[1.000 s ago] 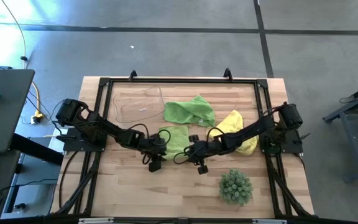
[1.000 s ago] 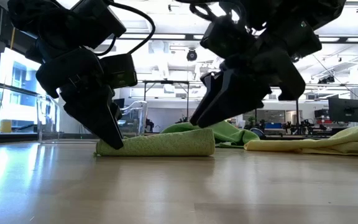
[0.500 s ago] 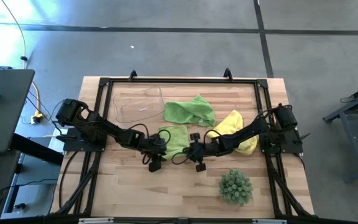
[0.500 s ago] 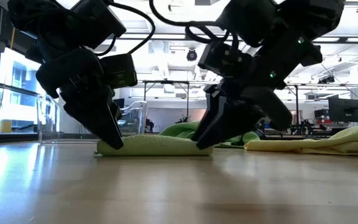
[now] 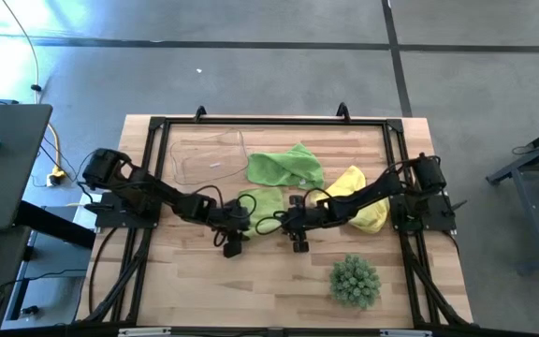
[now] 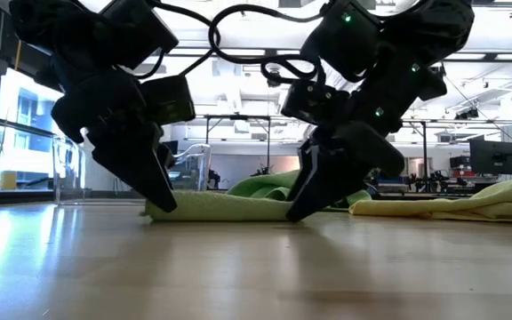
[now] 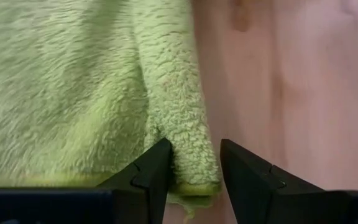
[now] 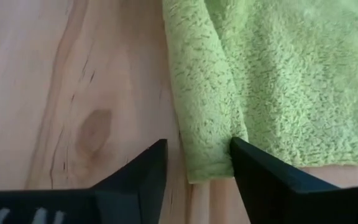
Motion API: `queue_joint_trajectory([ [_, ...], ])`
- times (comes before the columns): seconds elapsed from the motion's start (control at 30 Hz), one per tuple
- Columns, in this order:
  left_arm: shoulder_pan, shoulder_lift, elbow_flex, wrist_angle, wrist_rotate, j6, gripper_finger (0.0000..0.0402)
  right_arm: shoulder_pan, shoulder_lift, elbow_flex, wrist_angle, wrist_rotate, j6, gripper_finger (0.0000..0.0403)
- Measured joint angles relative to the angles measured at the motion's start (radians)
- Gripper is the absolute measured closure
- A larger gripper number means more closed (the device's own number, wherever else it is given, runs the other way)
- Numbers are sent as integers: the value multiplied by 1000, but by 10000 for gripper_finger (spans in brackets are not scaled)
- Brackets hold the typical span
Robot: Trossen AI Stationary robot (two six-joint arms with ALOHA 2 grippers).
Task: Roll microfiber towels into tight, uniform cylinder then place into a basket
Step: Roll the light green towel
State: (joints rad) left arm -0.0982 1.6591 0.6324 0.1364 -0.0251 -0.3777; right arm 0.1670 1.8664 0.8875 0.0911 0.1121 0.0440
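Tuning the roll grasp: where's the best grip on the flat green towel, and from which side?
Grip the folded near edge of the flat green towel, from above at its two ends, where the left hand and right hand sit. That doubled lip rests on the table.

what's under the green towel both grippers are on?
Bare wooden table shows in front of the lime towel, which lies flat on it with its near edge folded over. Anything beneath is covered.

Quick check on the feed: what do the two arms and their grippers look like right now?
Both arms are matte black, jointed, with looping black cables. The left gripper and right gripper end in dark, wedge-shaped fingers. Small green indicator lights glow on the right arm.
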Motion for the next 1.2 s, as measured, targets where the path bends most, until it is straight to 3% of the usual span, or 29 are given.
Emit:
queue_joint_trajectory([
  [0.23, -4, -126, 62, -275, -106, 76, 260, -33, 25, 3, -17, -83, 107, 318],
  [0.37, -33, -176, 95, -336, -150, 113, 249, -54, 39, 4, -16, -141, 158, 368],
  [0.47, -75, -186, 102, -290, -171, 186, 244, -72, 39, 2, -10, -183, 180, 393],
  [0.67, -140, -129, 103, -189, -298, 292, 242, -97, 40, 0, -1, -219, 219, 387],
  [0.9, -145, -7, 103, -164, -408, 276, 242, -101, 40, 0, 0, -213, 222, 383],
  [1.2, -133, 72, 104, -162, -411, 194, 243, -100, 40, -2, 4, -203, 219, 382],
])
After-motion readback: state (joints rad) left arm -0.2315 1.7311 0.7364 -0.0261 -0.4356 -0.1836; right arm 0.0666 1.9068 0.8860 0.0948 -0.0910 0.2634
